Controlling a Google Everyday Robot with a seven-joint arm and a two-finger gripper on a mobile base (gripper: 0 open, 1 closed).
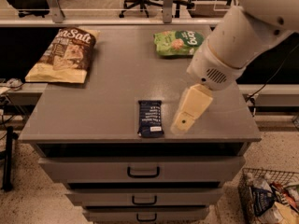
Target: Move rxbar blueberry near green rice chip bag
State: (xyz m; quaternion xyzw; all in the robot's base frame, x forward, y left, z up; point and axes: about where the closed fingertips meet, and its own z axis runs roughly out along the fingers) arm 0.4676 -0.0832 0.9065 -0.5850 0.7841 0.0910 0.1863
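The rxbar blueberry (150, 118), a small dark navy bar with white text, lies flat near the front edge of the grey cabinet top (117, 78). The green rice chip bag (178, 43) lies flat at the back right of the top. My gripper (183, 123), cream-coloured, hangs from the white arm (243, 36) that reaches in from the upper right. It is low over the top, just right of the bar, and holds nothing that I can see.
A larger brown-and-yellow Sea Salt bag (63, 54) lies at the back left. The cabinet has several drawers (142, 171) in front. A wire basket of packets (271, 199) stands on the floor at the right. Office chairs stand behind.
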